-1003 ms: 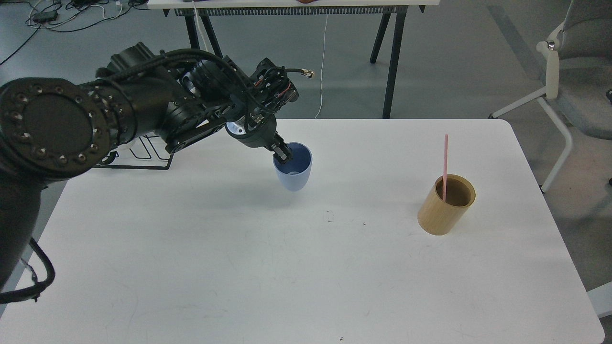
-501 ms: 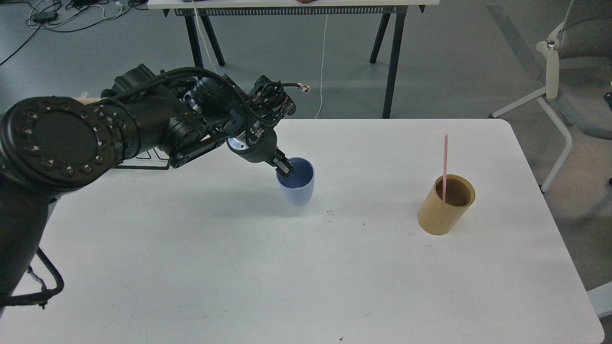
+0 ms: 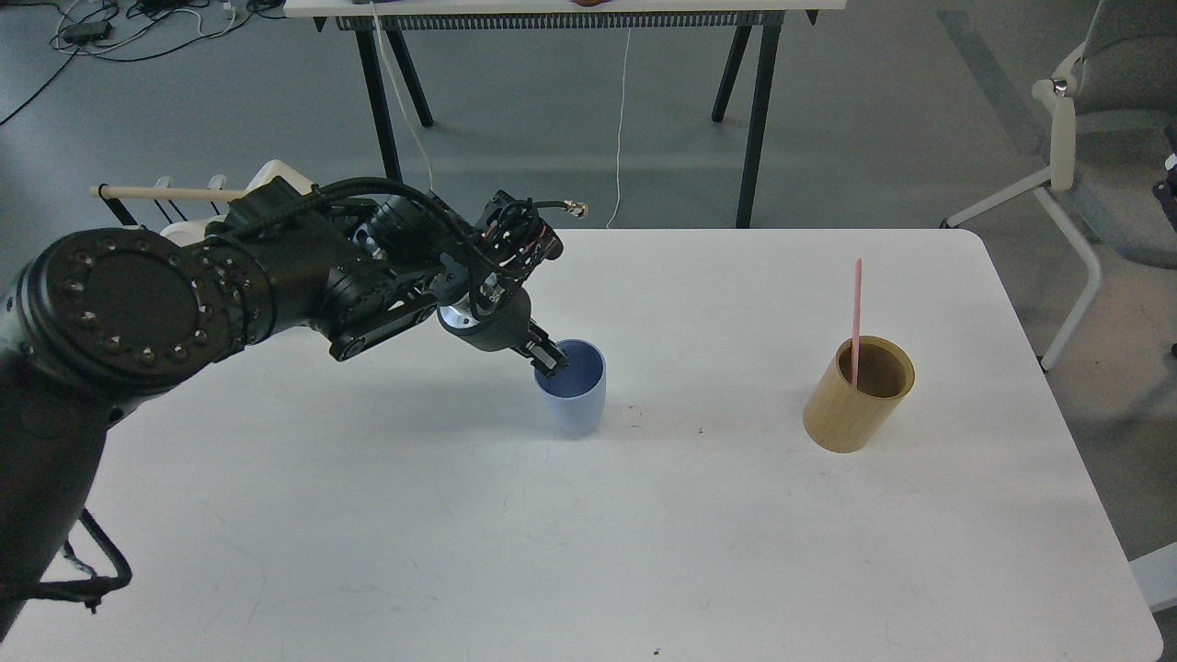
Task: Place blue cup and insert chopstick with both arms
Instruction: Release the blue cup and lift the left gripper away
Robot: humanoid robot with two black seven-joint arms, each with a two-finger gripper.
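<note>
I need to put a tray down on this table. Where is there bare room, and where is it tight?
The near half of the table is bare, and so is the strip between the blue cup and the bamboo holder with its pink chopstick. The far left is crowded: the left pincer grips the cup's rim, with the rack dowel behind.

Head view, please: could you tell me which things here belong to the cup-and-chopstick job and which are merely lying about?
Job:
- blue cup, held at its rim by the left gripper
- pink chopstick, standing in the bamboo holder

Lying about:
- wire rack's wooden dowel
- chair
- far table
</note>
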